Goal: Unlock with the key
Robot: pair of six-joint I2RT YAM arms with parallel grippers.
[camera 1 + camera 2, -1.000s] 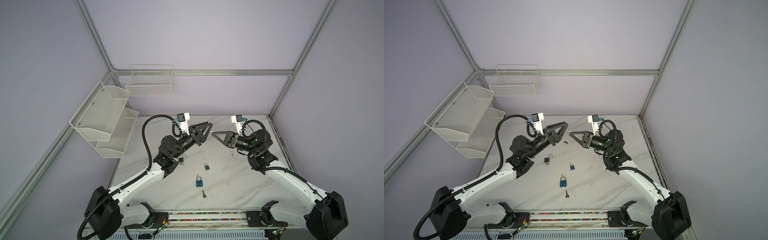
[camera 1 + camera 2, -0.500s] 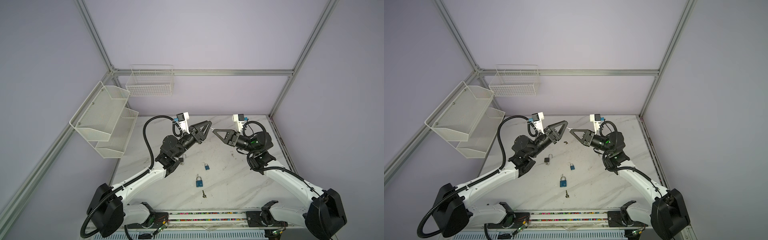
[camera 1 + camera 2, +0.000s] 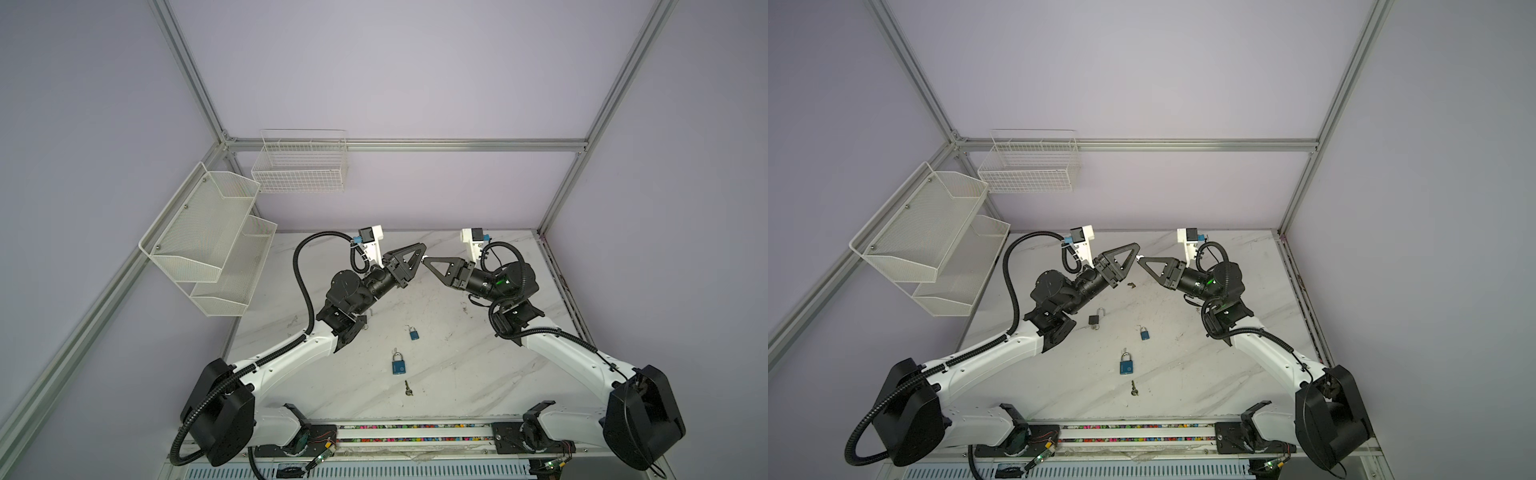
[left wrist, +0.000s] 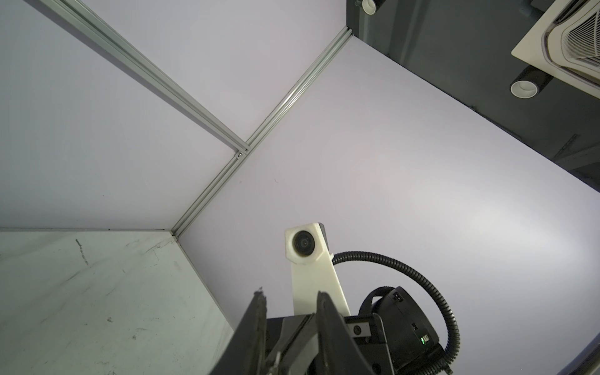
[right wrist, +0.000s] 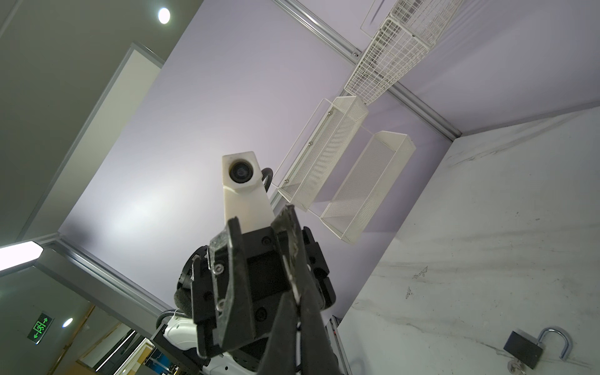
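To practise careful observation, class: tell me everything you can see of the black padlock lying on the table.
The black padlock has a boxy, matte dark body and a shiny metal shackle, swung open with one leg free. It lies flat on the marble table, close beside the left arm; nothing grips it. A small metal piece, probably a key, shows at its base.

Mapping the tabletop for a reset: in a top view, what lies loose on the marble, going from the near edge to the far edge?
nearest key → larger blue padlock → smaller blue padlock → black padlock → far key
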